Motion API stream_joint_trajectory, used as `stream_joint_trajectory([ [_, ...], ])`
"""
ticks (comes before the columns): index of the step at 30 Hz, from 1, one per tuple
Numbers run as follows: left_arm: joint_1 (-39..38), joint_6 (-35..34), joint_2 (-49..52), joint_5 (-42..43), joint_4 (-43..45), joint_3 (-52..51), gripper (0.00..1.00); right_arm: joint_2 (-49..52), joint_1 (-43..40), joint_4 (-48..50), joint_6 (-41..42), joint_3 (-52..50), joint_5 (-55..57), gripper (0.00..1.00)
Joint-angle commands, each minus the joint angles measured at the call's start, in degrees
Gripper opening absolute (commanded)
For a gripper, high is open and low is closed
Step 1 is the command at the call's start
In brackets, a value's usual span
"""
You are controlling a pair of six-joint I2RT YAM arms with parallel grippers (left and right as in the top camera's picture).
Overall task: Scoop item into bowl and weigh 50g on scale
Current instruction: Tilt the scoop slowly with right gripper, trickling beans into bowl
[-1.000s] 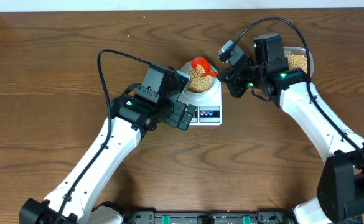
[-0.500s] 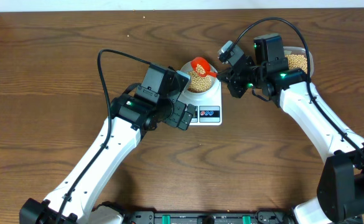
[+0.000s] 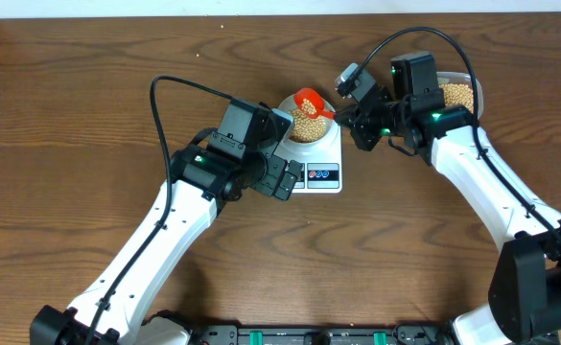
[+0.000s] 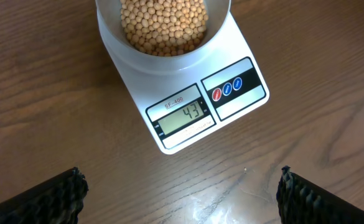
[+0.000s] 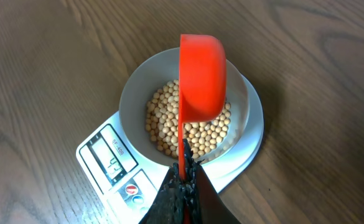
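The pale bowl sits on the white scale and holds tan beans; the bowl and beans also show in the left wrist view. The scale display reads 43. My right gripper is shut on the handle of a red scoop, tipped on its side over the bowl. The scoop also shows in the overhead view. My left gripper is open and empty, hovering at the left edge of the scale.
A clear tub with more beans stands at the back right, behind my right arm. Bare wooden table lies to the left and in front.
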Motion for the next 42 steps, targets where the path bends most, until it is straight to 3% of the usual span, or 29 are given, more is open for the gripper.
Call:
stream_joint_trajectory([
  [1, 0.3, 0.4, 0.4, 0.5, 0.0, -0.1, 1.0, -0.7, 0.3, 0.2, -1.2, 0.5, -0.3, 0.01],
  [26, 0.3, 0.4, 0.4, 0.5, 0.0, -0.1, 1.0, -0.7, 0.3, -0.5, -9.3, 0.5, -0.4, 0.01],
  [42, 0.3, 0.4, 0.4, 0.5, 0.0, -0.1, 1.0, -0.7, 0.3, -0.5, -9.8, 0.5, -0.4, 0.01],
])
